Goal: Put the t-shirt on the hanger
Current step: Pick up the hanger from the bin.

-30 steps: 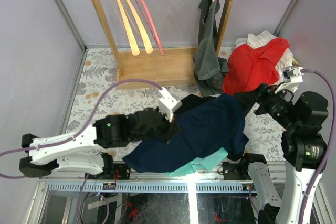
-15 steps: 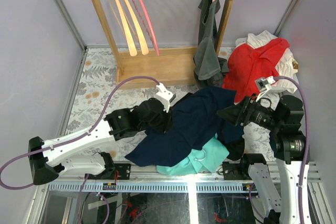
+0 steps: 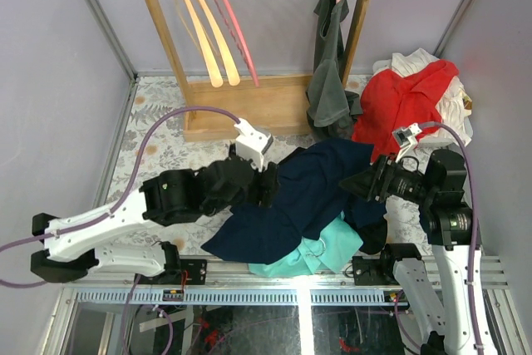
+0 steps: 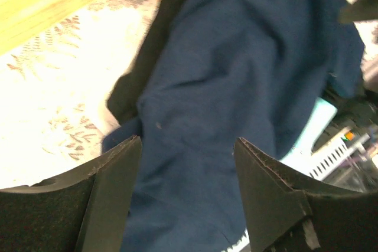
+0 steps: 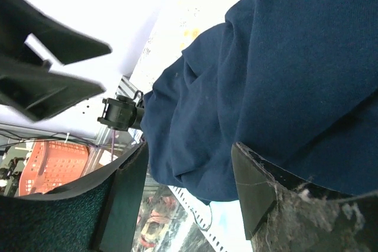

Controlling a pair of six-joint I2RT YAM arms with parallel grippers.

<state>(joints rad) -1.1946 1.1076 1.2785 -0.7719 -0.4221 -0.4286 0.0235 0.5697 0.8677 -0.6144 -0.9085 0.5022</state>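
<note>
The navy t-shirt lies crumpled mid-table, over a pale teal cloth. A thin metal hook shows on the teal cloth at the shirt's near edge, and also in the right wrist view. The hanger's body is hidden. My left gripper is at the shirt's left edge. It is open, and only navy cloth shows beyond its jaws. My right gripper points at the shirt's right side. It is open, facing shirt folds.
A wooden rack at the back carries light-wood hangers, a pink hanger and a hanging grey-green top. A red garment on pale clothes is piled at back right. Black fabric lies beneath the shirt.
The left gripper was shut a second ago and has opened. The shirt shifted toward the rack, uncovering more teal cloth. The right gripper swung left toward the shirt.
</note>
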